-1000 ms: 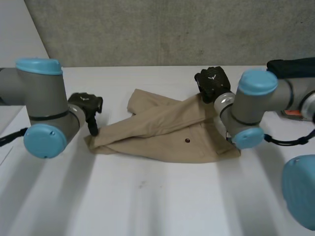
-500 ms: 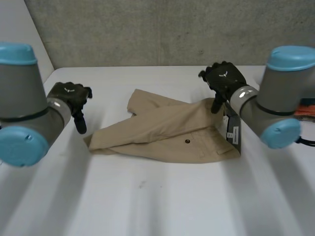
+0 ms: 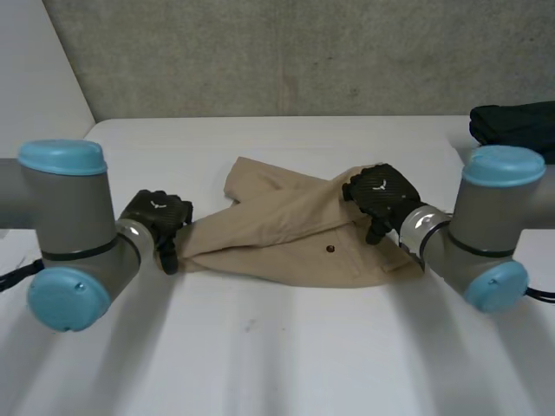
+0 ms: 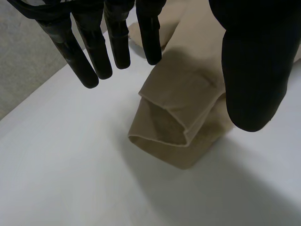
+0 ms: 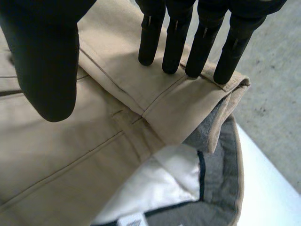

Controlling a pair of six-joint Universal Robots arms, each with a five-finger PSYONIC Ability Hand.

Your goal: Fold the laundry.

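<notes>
Beige trousers point(image 3: 286, 234) lie folded on the white table point(image 3: 277, 347), one leg laid slanting over the other. My left hand point(image 3: 156, 217) is at their left end. In the left wrist view its straight fingers point(image 4: 117, 42) and thumb point(image 4: 254, 70) hang spread above the open leg hem point(image 4: 174, 127), holding nothing. My right hand point(image 3: 381, 192) is over the right end. In the right wrist view its straight fingers point(image 5: 176, 42) and thumb point(image 5: 47, 70) hover over the waistband point(image 5: 178, 103), whose grey and white lining point(image 5: 188, 179) shows.
A dark bundle of cloth point(image 3: 516, 126) lies at the table's back right corner. A grey wall point(image 3: 277, 52) runs behind the table. Bare table stretches in front of the trousers.
Both hands drew away from the trousers and spread their fingers half a second ago. They have now come back in and down to the two ends. The trousers lie as before.
</notes>
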